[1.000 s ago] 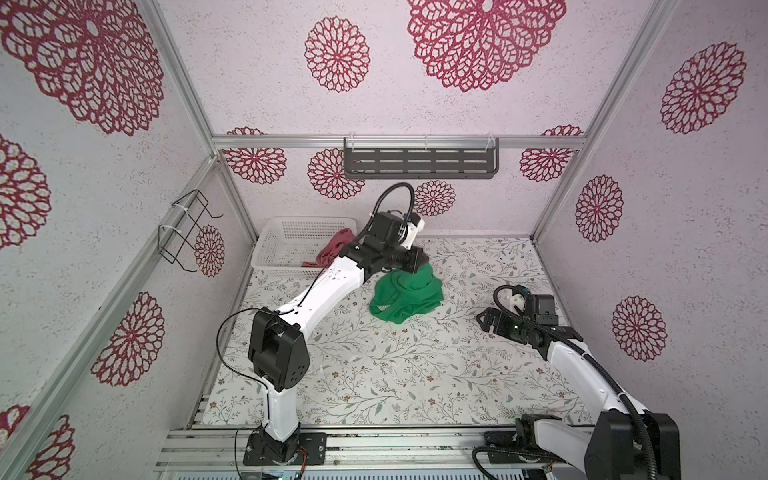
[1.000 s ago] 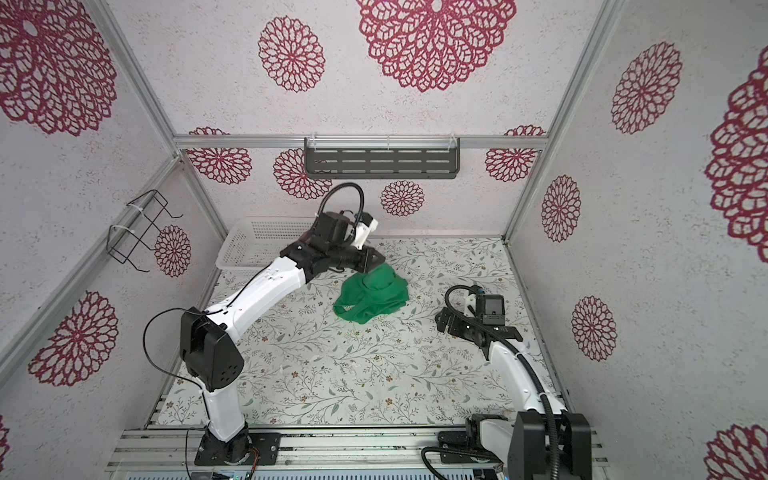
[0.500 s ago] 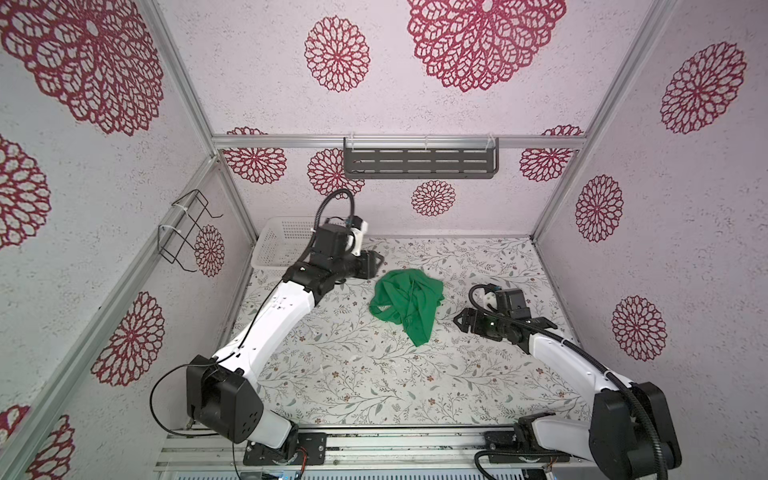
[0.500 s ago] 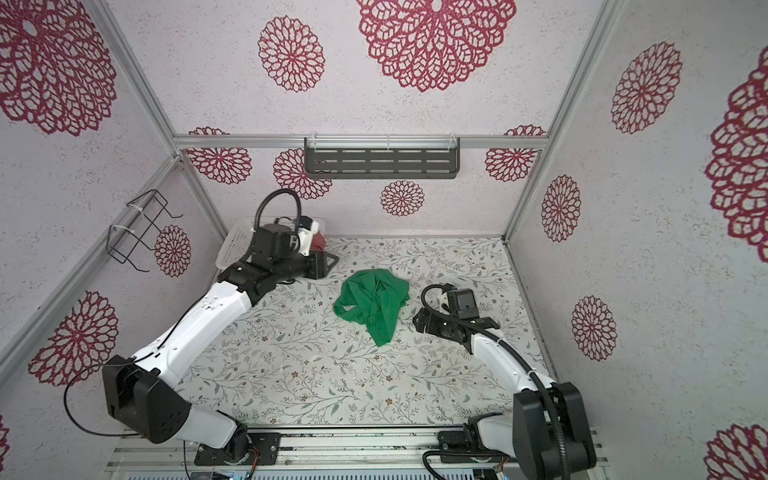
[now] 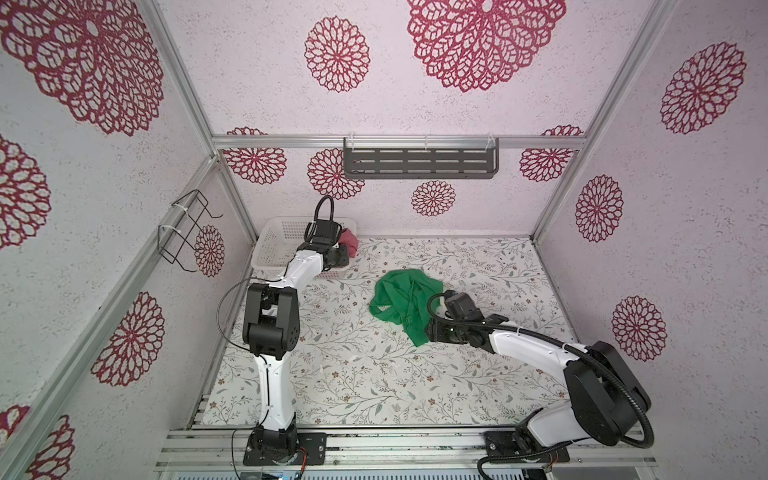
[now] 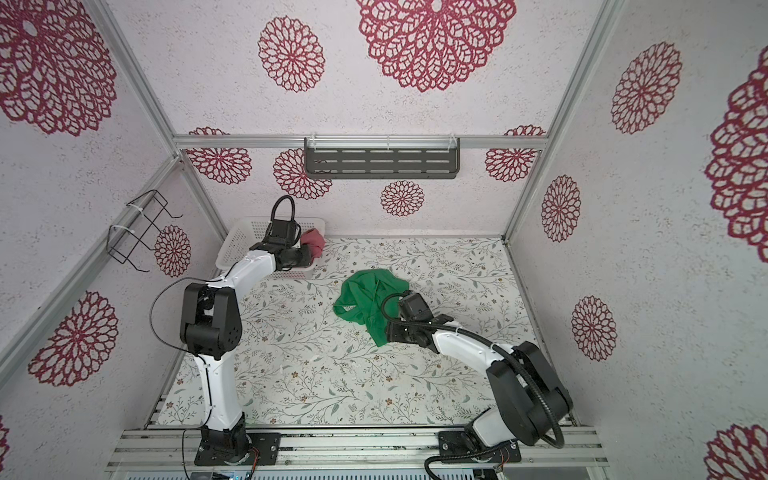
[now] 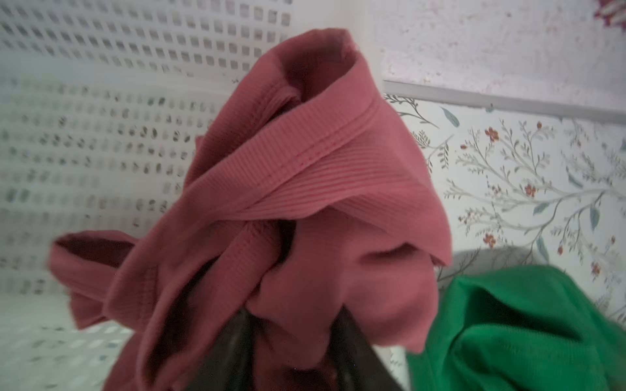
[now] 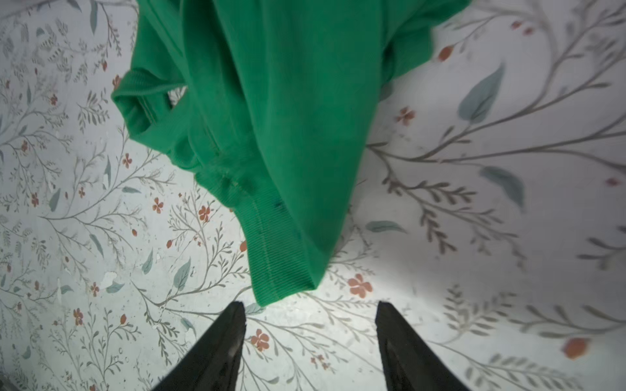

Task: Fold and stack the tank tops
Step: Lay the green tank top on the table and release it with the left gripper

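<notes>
Right pincer (image 8: 310,304) closer, green top (image 8: 271,135) ahead

We see white, rough-textured walls (image 5: 257,83) printed with crimson lace-like rosettes (image 5: 484,37) of several sizes, joined at the corners by bare aluminium posts (image 5: 178,77). A dark grey slotted shelf (image 5: 419,163) hangs on the back wall, a black wire rack (image 5: 187,232) on the left one. The table (image 5: 374,374) wears a pale cover of leafy sprigs and small red flowers; silver rails (image 5: 415,442) edge its near side. Our light is soft and even.
</notes>
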`<state>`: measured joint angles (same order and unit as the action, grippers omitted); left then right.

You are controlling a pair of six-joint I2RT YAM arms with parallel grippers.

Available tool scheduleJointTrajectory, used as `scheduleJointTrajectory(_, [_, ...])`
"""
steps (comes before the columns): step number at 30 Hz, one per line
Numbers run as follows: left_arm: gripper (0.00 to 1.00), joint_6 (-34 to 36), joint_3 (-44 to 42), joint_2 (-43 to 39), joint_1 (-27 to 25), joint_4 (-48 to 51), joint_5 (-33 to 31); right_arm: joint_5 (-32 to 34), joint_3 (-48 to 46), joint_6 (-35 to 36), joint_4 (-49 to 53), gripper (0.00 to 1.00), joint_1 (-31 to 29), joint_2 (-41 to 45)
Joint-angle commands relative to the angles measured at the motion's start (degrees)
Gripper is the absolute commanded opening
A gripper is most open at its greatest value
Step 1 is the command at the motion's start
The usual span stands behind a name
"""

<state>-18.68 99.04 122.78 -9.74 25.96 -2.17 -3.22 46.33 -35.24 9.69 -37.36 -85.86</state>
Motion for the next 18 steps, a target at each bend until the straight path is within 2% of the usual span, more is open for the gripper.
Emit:
scheduleJointTrajectory(1, [0.11, -2.1, 1.2, 0.48, 2.26, -1.07, -0.38, 3.03, 2.66, -4.01, -1.98, 0.63, -3.71, -3.38])
scheduleJointTrajectory(2, [0.02, -2.19, 1.52, 0.74, 2.86, -0.89, -0.4, 3.38, 3.11, -4.66, -1.72, 0.62, -4.46, -4.68])
scheduleJointTrajectory(3, [0.0, -2.11, 1.82, 0.95, 3.35, -0.44, -0.86, 3.51, 3.45, -5.07, -1.45, 0.58, -4.81, -5.79])
scheduleJointTrajectory(8, [0.0, -0.55, 0.85, -1.6, 7.41, 0.96, -5.27, 5.93, 3.25, -6.85, 0.7, 0.37, -5.5, -7.89])
scheduleJointTrajectory(9, [0.09, -0.12, 0.36, -2.56, 7.89, 0.92, -6.07, 6.91, 2.99, -6.87, 1.18, 0.32, -5.44, -7.63])
scheduleJointTrajectory(10, [0.31, 0.6, -0.18, -3.66, 8.27, 0.94, -6.79, 8.52, 2.84, -6.62, 2.01, 0.24, -5.48, -7.27])
scheduleJointTrajectory(11, [0.49, 1.47, -0.78, -4.81, 8.33, 1.02, -7.67, 10.03, 2.95, -6.24, 3.12, 0.16, -5.39, -6.85])
scheduleJointTrajectory(12, [0.58, 2.08, -1.35, -5.87, 8.33, 0.87, -8.45, 11.13, 2.92, -5.8, 4.03, 0.09, -5.26, -6.48])
scheduleJointTrajectory(14, [0.67, 2.57, -3.0, -8.89, 7.87, 0.86, -8.83, 12.39, 2.35, -4.71, 5.55, 0.0, -4.2, -4.75])
scheduleJointTrajectory(18, [0.71, 2.71, -8.13, -17.25, 5.73, 0.02, -10.77, 13.36, -1.29, -1.7, 9.28, 0.0, 0.05, 2.29])
